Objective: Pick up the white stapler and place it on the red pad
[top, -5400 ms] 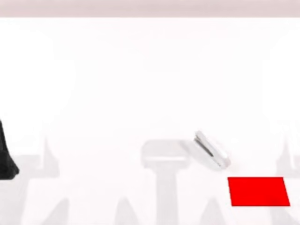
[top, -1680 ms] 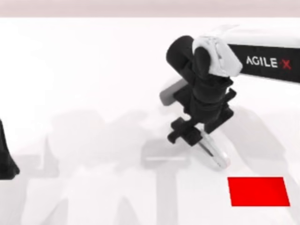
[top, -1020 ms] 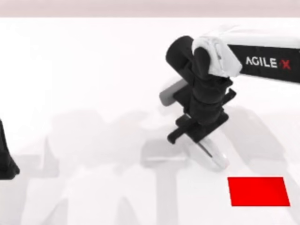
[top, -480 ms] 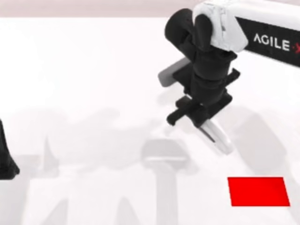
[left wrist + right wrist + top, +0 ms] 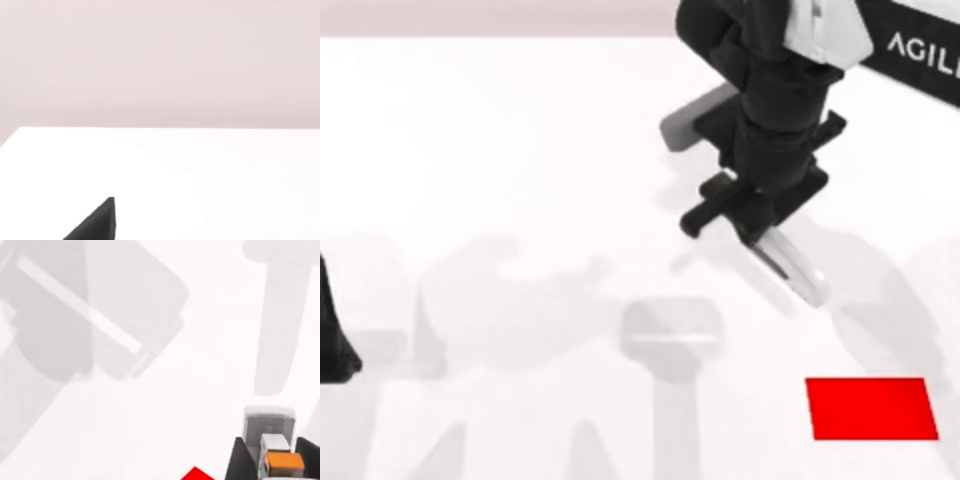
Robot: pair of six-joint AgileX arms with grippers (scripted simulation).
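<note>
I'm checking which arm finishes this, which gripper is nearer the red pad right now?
Right. The right gripper holds the white stapler above the table, up-left of the red pad; the left arm sits parked at the far left edge.

One white stapler (image 5: 794, 270), one red pad (image 5: 871, 408), two arms, one table (image 5: 520, 150).

Lighting: bright, even, overexposed; white table (image 5: 520, 150) nearly without texture in all three views. Shadows: soft grey, several overlapping; a T-shaped shadow (image 5: 665, 340) lay below-left of the right gripper (image 5: 760, 235), broader arm shadows to either side of it. The white stapler (image 5: 795, 270) in that gripper blended into the glare, its edges faint. Focus: soft throughout, outlines blurred. Right wrist view: large diffuse shadows ahead of the fingers. No edge distortion evident.
</note>
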